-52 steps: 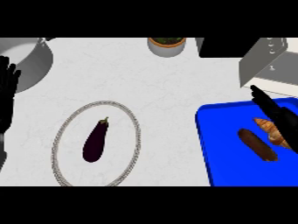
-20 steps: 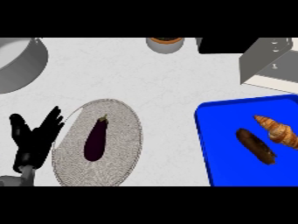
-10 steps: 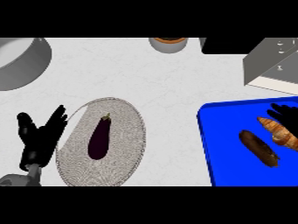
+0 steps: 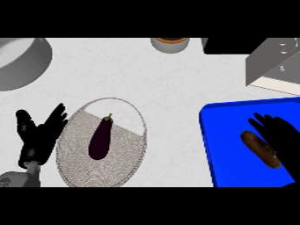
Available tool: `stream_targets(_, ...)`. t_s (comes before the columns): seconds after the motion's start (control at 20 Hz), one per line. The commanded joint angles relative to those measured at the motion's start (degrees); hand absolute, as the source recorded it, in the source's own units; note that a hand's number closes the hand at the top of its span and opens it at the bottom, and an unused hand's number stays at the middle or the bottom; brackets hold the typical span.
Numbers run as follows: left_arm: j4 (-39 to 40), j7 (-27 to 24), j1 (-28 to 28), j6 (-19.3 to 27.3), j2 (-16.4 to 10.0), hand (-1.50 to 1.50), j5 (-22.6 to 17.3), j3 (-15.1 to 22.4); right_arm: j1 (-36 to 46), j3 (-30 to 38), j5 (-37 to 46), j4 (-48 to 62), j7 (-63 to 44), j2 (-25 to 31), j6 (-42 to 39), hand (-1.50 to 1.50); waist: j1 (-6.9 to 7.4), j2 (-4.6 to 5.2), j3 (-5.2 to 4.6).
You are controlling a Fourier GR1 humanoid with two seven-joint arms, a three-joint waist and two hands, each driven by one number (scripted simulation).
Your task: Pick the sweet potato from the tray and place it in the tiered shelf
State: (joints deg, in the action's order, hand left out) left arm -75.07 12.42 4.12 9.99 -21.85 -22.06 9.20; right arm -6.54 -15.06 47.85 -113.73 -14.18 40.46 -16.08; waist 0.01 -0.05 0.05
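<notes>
**Sweet potato** (image 4: 255,144): one, brown, long and narrow with blunt ends. It lies flat and diagonal, upper end toward the view's left, lower end toward the right. It sits near the middle of the tray's visible part, on the tray floor. Its right side is partly covered by the right hand (image 4: 286,141), whose fingers are spread over it.

**Tray** (image 4: 225,151): bright blue, rectangular with rounded corners and a low raised rim. It lies flat on the desk (image 4: 171,83) at the view's right and is cut off by the lower edge.

**Tiered shelf** (image 4: 269,61): grey panels with a pale level. It stands at the upper right, just beyond the tray's far edge, and shows only in part.
</notes>
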Motion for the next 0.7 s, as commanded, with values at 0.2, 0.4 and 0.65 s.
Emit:
stream_targets(0.2,-1.9,-1.0,-3.9,-0.7,2.2,0.0,3.3,-1.0,-1.1,-3.5,12.2,3.1,-4.6,-7.8,2.4,-1.5,-0.01,0.0,-0.05)
stream_targets(0.4,2.5,0.0,0.0,-3.3,3.2,0.0,3.5,-4.1,-1.1,-1.2,15.1,5.2,-1.1,-8.9,3.2,-1.5,-0.17,0.04,-0.06)
stream_targets(0.65,-2.4,2.0,-3.2,-2.8,5.0,0.0,5.4,-4.0,1.5,2.4,16.1,10.9,3.5,-10.6,4.3,-1.5,0.04,0.03,-0.05)
